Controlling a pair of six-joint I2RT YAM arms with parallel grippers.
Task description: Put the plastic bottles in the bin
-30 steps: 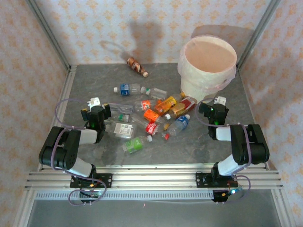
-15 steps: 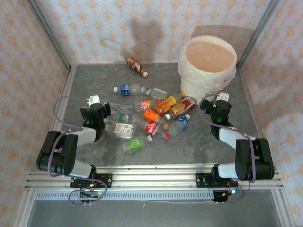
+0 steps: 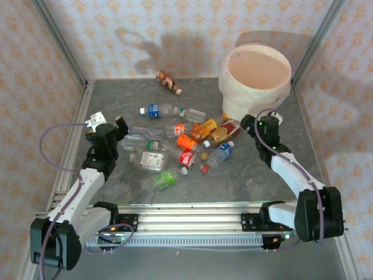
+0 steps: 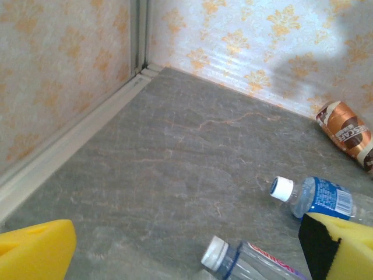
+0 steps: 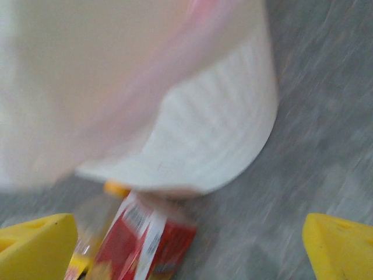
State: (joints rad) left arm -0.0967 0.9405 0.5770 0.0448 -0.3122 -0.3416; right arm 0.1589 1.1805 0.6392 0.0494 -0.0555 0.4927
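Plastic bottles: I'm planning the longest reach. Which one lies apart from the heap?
The brown bottle, lying on its side alone by the back wall. The rest lie grouped together nearer the front, beside the bin.

Both arms stretch forward, left hand [image 3: 107, 124] and right hand [image 3: 262, 121] each with fingers spread wide.

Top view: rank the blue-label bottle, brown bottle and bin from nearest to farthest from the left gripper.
From the left gripper:
1. blue-label bottle, just ahead and to its right.
2. brown bottle, at the far back, left of centre.
3. bin, in the far right corner.
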